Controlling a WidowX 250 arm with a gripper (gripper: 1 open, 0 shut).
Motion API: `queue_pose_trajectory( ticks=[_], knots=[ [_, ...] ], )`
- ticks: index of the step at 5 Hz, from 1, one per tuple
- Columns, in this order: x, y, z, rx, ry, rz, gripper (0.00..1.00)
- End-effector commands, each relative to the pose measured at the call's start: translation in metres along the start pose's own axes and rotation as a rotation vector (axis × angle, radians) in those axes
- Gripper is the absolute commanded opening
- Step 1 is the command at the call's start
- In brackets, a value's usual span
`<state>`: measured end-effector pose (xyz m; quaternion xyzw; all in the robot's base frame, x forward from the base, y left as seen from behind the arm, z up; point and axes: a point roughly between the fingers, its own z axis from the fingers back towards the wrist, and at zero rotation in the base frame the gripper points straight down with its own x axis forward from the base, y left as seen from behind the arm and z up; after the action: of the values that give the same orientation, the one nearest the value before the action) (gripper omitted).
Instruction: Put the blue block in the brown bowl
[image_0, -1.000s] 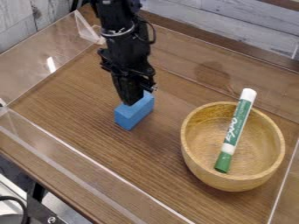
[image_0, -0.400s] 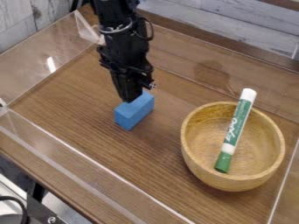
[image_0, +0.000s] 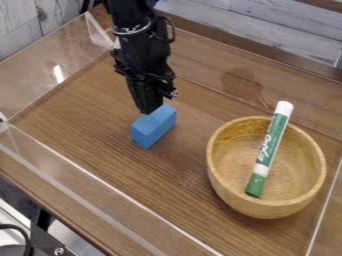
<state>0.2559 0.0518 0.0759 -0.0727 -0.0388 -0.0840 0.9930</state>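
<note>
The blue block lies flat on the wooden table, left of the brown bowl. My gripper points straight down over the block's far end. Its dark fingers are shut together, with the tips right at or just above the block's top edge. I cannot tell whether they touch it. Nothing is held between them. The bowl sits at the right front, about a block's length from the block.
A green-and-white marker leans inside the bowl, its white end over the far rim. Clear plastic walls edge the wooden table at the front left and along the back.
</note>
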Motion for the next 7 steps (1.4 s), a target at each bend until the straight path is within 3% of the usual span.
queue_pose_trajectory(
  ticks=[1,6,7],
  knots=[
    [0.0108,0.006,0.0164,0.028,-0.063,-0.003,0.0],
    [0.0123,0.007,0.018,0.025,-0.075,-0.023,0.0],
    [0.0129,0.0066,0.0151,0.027,-0.068,-0.017,1.0]
  ],
)
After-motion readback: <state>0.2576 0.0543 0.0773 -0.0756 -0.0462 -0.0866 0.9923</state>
